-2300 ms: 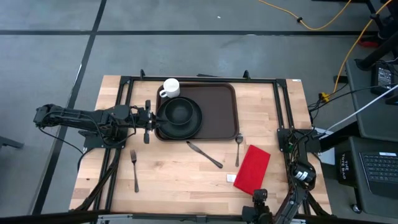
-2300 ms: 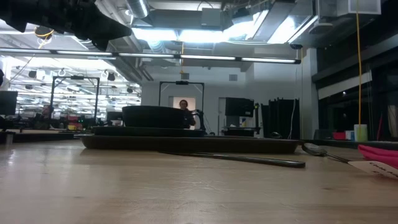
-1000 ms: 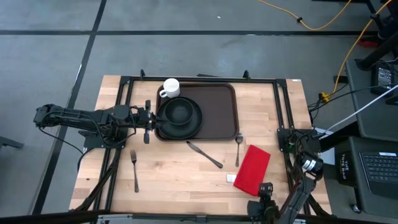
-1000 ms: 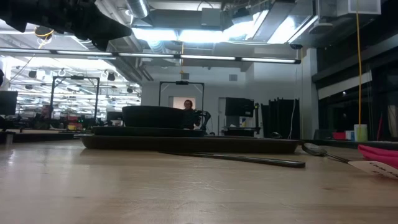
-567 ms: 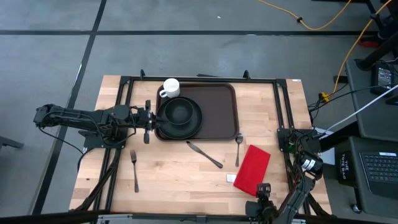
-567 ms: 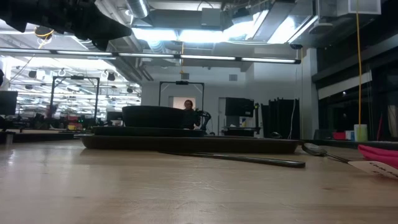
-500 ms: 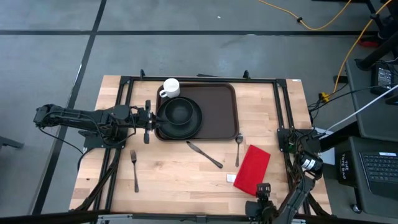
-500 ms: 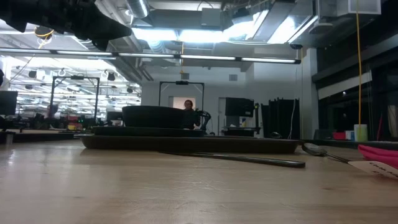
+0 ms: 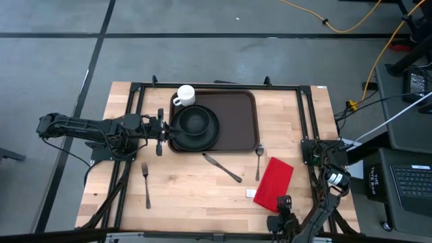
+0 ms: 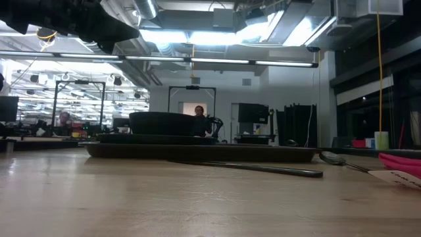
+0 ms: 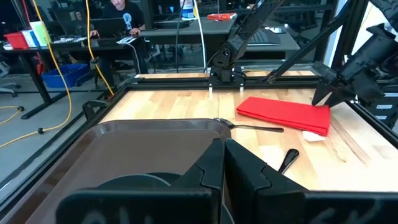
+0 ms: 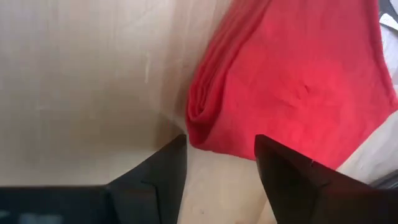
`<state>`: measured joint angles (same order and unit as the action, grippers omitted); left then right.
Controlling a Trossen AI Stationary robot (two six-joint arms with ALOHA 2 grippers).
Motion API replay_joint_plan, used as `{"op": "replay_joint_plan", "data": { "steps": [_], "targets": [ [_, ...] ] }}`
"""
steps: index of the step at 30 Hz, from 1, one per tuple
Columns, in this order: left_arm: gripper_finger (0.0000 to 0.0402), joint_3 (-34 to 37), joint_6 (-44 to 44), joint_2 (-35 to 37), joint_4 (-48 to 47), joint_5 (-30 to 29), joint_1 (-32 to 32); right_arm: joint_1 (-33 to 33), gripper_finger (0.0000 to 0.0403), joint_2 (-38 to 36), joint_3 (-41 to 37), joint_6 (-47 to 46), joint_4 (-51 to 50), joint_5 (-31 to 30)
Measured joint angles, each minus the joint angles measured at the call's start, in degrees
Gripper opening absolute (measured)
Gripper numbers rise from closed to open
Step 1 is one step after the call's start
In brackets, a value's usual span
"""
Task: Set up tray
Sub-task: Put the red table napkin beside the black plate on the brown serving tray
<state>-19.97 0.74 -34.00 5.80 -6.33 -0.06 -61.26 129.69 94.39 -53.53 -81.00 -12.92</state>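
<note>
Straddling the red napkin's near corner, the right gripper stood open and risked pinching one fold only, while the left gripper, shut, waited beside the tray.

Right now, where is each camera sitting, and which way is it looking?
High view: above the table, looking straight down; shows both arms, the left gripper shut in the air beside the tray.
Low view: at table-top height, looking level across at the tray; an arm shows dark at the top.
Left wrist view: on the left arm, looking over the tray; its shut fingers show.
Right wrist view: on the right arm, looking down; its open fingers show.
Shared: both wrist views see the red napkin.
</note>
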Motion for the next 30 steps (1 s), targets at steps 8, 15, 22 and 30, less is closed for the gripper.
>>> {"op": "replay_joint_plan", "data": {
  "steps": [8,15,22,30],
  "targets": [
    [0.0005,0.00,0.01,0.00,0.00,-0.02,0.01,0.13,0.0191,0.00,-0.16,2.90,1.99,-3.85],
    [0.0007,0.00,0.01,0.00,-0.02,-0.02,0.01,1.11,0.0191,-0.07,-0.16,4.67,3.16,-3.96],
    [0.0008,0.00,0.01,0.00,-0.01,-0.03,0.00,1.96,0.0191,-0.13,-0.14,4.61,4.12,-4.01],
    [0.0004,0.00,0.01,0.00,-0.01,-0.02,0.00,2.29,0.0191,-0.15,-0.14,2.49,5.26,-5.45]
  ]
}}
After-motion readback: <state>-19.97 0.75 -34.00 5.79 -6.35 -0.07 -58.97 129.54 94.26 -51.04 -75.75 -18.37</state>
